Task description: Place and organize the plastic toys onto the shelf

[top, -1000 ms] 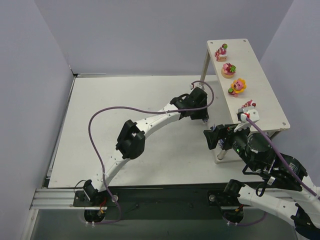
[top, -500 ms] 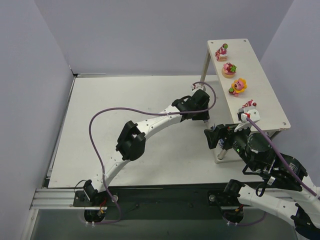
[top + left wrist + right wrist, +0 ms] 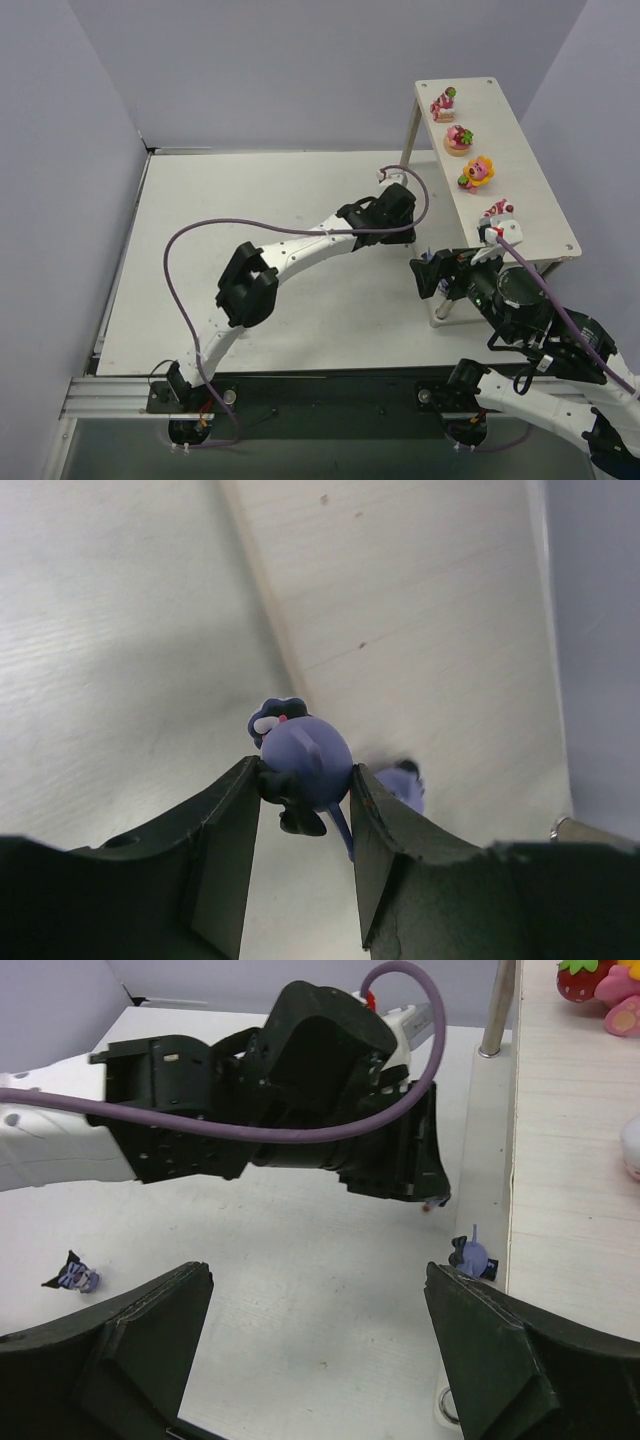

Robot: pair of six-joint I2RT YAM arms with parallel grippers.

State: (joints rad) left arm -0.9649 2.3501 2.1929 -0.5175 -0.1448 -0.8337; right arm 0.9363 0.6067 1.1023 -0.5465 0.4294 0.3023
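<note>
My left gripper (image 3: 305,772) is clamped on a blue toy (image 3: 305,750) at frame centre, so I should lower it gently onto the shelf (image 3: 530,215), clear of the second blue toy (image 3: 405,783) just right of it, while my right gripper (image 3: 318,1272) stands wide open and empty.

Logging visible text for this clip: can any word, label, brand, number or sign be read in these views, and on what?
None can be read: no text shows on the shelf, the bright toys on its top board, the dark blue toy held in the left tool, or the table.
</note>
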